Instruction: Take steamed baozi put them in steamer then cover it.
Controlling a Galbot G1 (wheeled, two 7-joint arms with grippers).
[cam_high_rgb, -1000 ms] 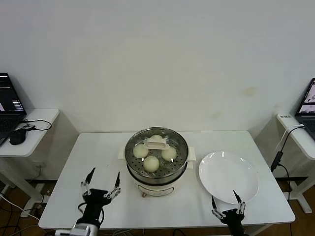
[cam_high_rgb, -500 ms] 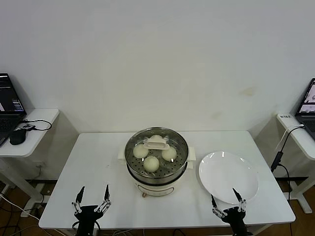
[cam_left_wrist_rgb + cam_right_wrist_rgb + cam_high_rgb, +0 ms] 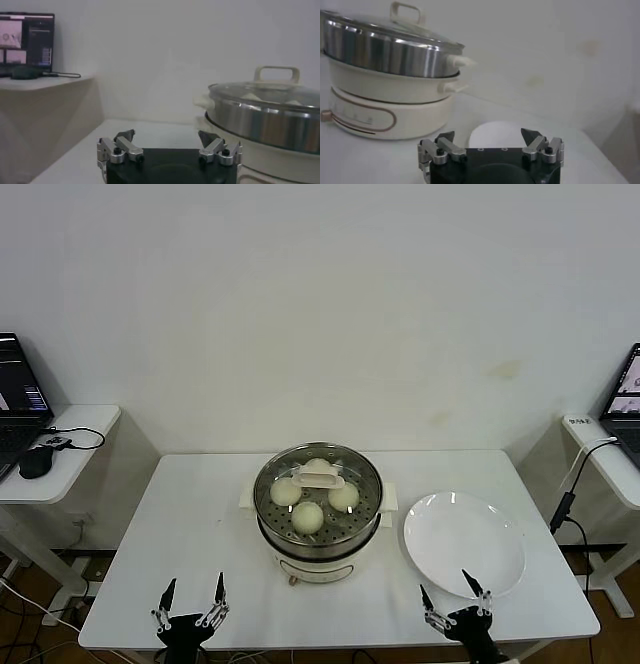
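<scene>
Head view: left gripper (image 3: 190, 604) has dropped back to near table edge since a second ago, fingers spread, empty. Right gripper (image 3: 452, 604) likewise open, just short of plate (image 3: 500, 569). Ahead between both: steamer (image 3: 318, 539), shiny steel, glass cover (image 3: 318, 484) seated, smooth round baozi (image 3: 307, 516) inside. Task looks not yet started; arms retreating.

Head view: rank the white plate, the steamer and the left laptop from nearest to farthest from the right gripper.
From the open right gripper at the table's near edge:
1. White plate, just beyond it on the table's right side.
2. Steamer, at the table's centre, with the cover on.
3. Left laptop, on the side desk at far left.
</scene>
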